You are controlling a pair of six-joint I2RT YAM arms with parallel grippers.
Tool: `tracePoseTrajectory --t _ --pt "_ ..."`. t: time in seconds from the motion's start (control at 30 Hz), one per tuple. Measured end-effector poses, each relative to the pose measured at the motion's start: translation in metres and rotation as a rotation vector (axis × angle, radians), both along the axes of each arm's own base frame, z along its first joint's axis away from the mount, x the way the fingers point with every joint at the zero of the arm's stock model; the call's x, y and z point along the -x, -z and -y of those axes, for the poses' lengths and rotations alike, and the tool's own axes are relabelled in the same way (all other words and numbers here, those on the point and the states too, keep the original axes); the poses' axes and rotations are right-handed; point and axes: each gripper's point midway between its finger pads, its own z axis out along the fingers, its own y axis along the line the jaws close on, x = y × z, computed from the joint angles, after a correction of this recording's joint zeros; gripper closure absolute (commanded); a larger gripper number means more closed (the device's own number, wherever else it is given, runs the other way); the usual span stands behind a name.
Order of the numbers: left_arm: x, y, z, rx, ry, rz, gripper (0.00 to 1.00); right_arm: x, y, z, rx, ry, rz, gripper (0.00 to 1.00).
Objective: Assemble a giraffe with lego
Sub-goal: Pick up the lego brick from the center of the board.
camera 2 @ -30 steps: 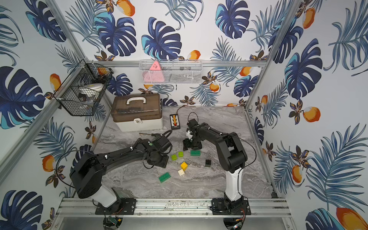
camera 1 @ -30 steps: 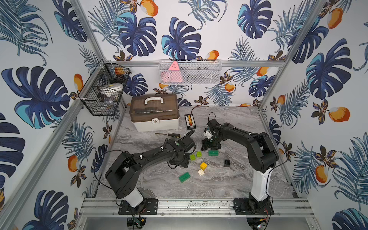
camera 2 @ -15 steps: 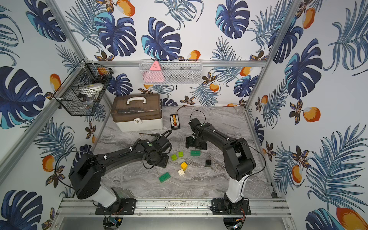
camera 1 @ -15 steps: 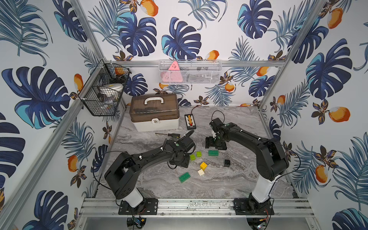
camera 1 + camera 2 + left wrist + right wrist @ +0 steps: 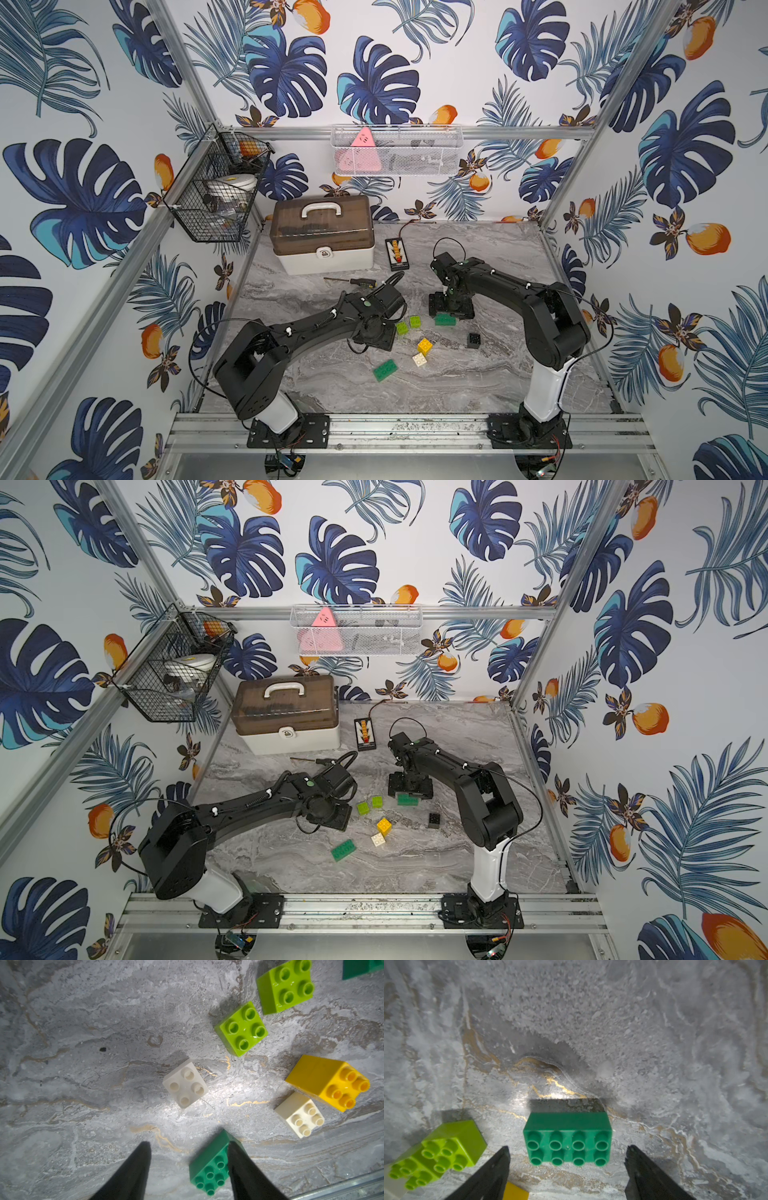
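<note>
While the right claw hangs wide over a long green brick and touches nothing, the step in hand looks like a first pick-up. It would go best as a straight drop with the brick centred, closing squarely on its two short ends so that it cannot pivot. One finger needs to keep off the lime brick close by.

The left claw is half open and empty, low over the table. One finger overlaps the second green brick in its wrist view.

No giraffe is begun; every brick lies loose mid-table. In a top view, taking the yellow brick as the dial's centre, the lime pair lies at 11 o'clock, the black brick at 3 and a white brick at 6.

The table is grey marble-look with gold veins, smooth enough for a nudged brick to slide. A toolbox sits toward 11 o'clock with a screwdriver before it. Leaf-print walls hold wire baskets.
</note>
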Motion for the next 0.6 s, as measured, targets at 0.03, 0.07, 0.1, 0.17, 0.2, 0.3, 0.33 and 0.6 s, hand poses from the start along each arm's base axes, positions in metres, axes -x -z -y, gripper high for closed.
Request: tracePoseTrajectory --t 0.03,0.07,0.1,0.17,0.2,0.3,0.33,0.6 --pt "0.0 0.0 0.0 0.001 0.0 -0.001 0.36 0.0 0.002 0.0 0.009 0.0 -0.001 0.1" --pt "0.0 0.0 0.001 0.003 0.001 -0.002 0.36 0.001 0.004 -0.002 0.011 -0.003 -0.006 0.11" --pt "0.0 0.0 0.001 0.003 0.001 -0.002 0.36 0.002 0.006 -0.003 0.013 -0.007 -0.012 0.12" --pt "0.0 0.0 0.001 0.003 0.003 -0.001 0.36 0.004 0.009 -0.004 0.017 -0.011 -0.018 0.13" --pt "0.0 0.0 0.0 0.003 0.003 -0.001 0.36 0.005 0.01 -0.004 0.019 -0.01 -0.019 0.15" --pt "0.0 0.0 0.0 0.003 0.002 -0.001 0.36 0.008 0.014 -0.002 0.026 -0.005 -0.031 0.26" --pt "-0.001 0.0 0.0 0.003 0.002 -0.001 0.36 0.008 0.015 -0.001 0.029 -0.003 -0.033 0.28" --pt "-0.001 -0.001 0.0 0.003 -0.001 0.0 0.36 0.008 0.018 0.0 0.031 -0.001 -0.03 0.34"
